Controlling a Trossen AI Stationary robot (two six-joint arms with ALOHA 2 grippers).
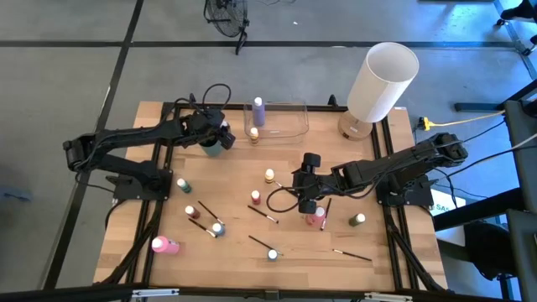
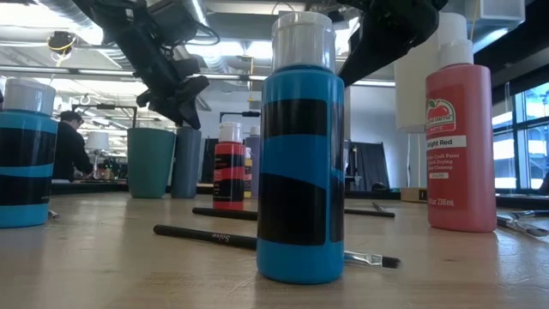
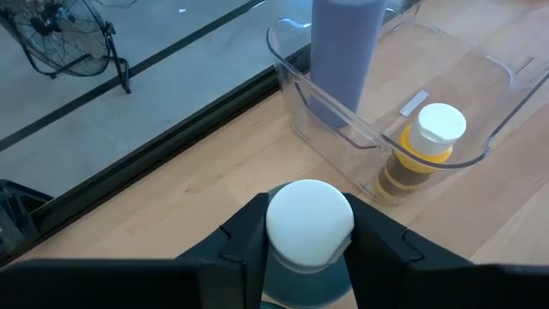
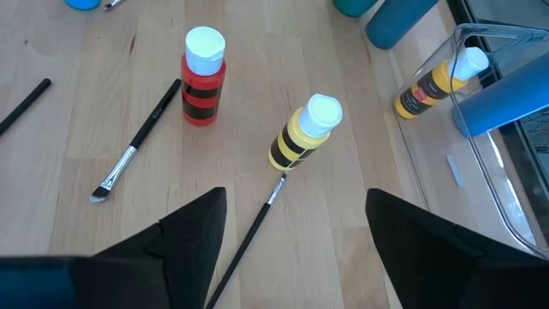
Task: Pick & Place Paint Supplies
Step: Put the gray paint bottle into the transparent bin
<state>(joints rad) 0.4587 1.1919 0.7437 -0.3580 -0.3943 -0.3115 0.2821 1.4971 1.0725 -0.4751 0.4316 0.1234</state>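
Note:
My left gripper (image 1: 214, 138) (image 3: 310, 245) is left of centre toward the back of the table, shut on a teal-blue bottle (image 1: 211, 148) with a white cap. That bottle stands just left of the clear container (image 1: 289, 126). A lilac bottle (image 3: 343, 47) and a yellow bottle (image 3: 420, 150) stand in the container. My right gripper (image 1: 300, 186) (image 4: 296, 249) hangs open at mid-table. Ahead of it stand a yellow striped bottle (image 4: 304, 129) and a red striped bottle (image 4: 203, 77). A thin paintbrush (image 4: 244, 245) lies on the wood below its fingers. My left gripper pinches the bottle's white cap (image 3: 309, 215) between its two fingers (image 3: 249, 240), one on each side. The fingers slant down from above, from the table's left. The bottle stands upright with its base on the table (image 2: 187, 193).
More bottles stand or lie on the near half: a pink one standing upright, a blue one (image 1: 273, 254), a green one (image 1: 358, 220) and a pink one (image 1: 316, 218) under my right arm. Brushes (image 1: 352, 254) lie scattered among them. A tall white cylinder (image 1: 382, 80) stands far right.

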